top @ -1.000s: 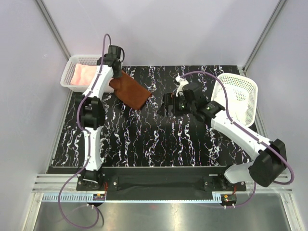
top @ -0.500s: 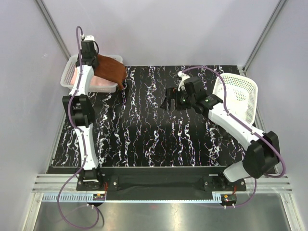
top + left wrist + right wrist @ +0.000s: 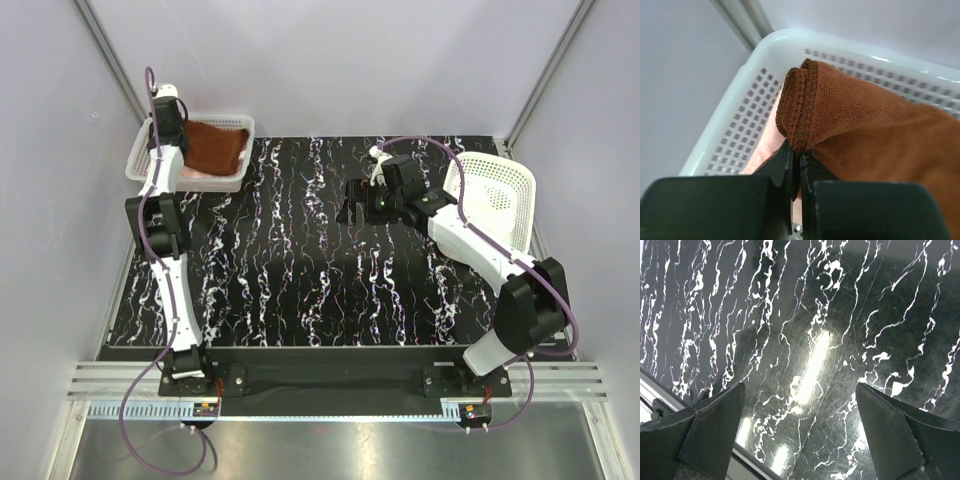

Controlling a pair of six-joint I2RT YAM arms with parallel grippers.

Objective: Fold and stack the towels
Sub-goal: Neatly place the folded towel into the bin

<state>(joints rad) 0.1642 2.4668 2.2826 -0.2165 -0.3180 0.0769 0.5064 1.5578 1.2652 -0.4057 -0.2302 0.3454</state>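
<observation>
I am pinching the hemmed edge of the brown towel (image 3: 865,125) in my left gripper (image 3: 796,155), the 2 jaws closed tight on the bunched cloth so that hardly any gap is showing between them. That hand is reaching to the far left corner of the table (image 3: 300,280), over the left basket (image 3: 790,37), and the towel is draping from my grip down across the basket, covering most of its inside. A pale pink patch is showing under the brown cloth against the mesh wall; it is probably the pink towel (image 3: 767,145), though so little of it is peeking out that I am not sure how it is lying. My right gripper (image 3: 800,390) is hanging over the middle of the table with its jaws spread as wide as they go and nothing between them, only the black marbled surface showing below. The right basket (image 3: 500,190) is sitting tilted at the table's right edge, behind that arm.
</observation>
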